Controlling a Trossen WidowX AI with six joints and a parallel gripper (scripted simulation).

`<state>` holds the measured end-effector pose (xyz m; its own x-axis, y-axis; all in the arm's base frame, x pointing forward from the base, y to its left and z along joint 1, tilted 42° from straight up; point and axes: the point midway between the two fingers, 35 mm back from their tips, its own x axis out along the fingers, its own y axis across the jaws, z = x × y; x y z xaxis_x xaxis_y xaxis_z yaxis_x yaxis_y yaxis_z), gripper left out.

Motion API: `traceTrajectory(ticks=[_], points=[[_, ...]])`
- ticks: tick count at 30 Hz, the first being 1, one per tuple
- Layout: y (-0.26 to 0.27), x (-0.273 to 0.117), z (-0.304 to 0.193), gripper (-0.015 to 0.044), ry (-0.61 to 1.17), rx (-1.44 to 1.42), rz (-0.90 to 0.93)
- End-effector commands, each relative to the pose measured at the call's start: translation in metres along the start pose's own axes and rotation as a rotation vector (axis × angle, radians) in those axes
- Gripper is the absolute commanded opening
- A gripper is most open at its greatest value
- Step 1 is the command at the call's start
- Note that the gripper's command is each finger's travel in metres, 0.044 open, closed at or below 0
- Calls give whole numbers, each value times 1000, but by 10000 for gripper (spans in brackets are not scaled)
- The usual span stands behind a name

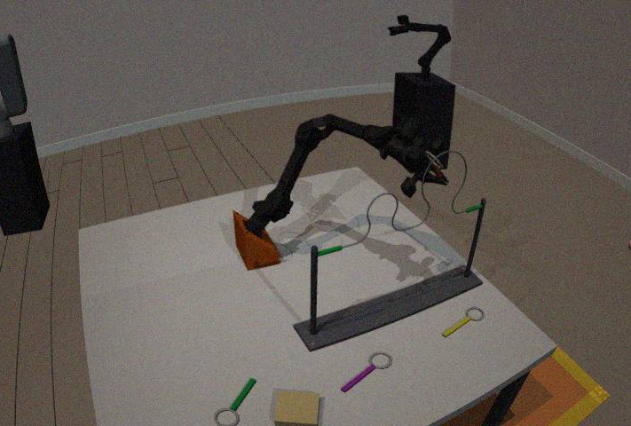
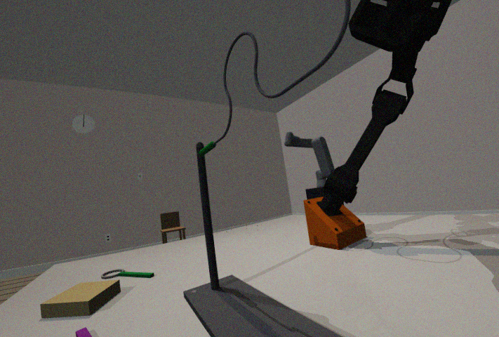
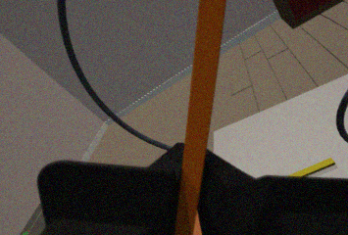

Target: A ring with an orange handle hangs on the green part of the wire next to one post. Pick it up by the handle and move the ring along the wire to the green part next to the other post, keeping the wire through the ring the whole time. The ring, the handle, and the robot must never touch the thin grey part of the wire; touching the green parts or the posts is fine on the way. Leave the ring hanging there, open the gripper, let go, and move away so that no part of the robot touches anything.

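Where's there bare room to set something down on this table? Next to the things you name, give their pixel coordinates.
Left of the dark base plate (image 1: 303, 337) (image 2: 202, 304), between the orange arm mount (image 1: 258, 251) (image 2: 323, 228) and the green-handled ring (image 1: 243, 394) (image 2: 136, 274). Crowded: under the wire (image 1: 369, 216) (image 2: 224, 75), where the gripper (image 1: 444, 179) works.

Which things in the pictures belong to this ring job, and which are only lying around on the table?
For the job:
- orange handle with its ring
- hand
- grey wire
- two posts

Only lying around:
- green-handled ring
- purple-handled ring
- yellow-handled ring
- tan block
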<state>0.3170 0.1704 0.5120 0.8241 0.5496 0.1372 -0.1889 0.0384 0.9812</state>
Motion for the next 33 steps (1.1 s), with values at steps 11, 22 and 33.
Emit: traceTrajectory(ticks=[11,22,33], points=[[3,1,1,-150,-25,155,66],[8,1,2,-150,-42,280,123],[13,1,3,-150,-58,404,180]])
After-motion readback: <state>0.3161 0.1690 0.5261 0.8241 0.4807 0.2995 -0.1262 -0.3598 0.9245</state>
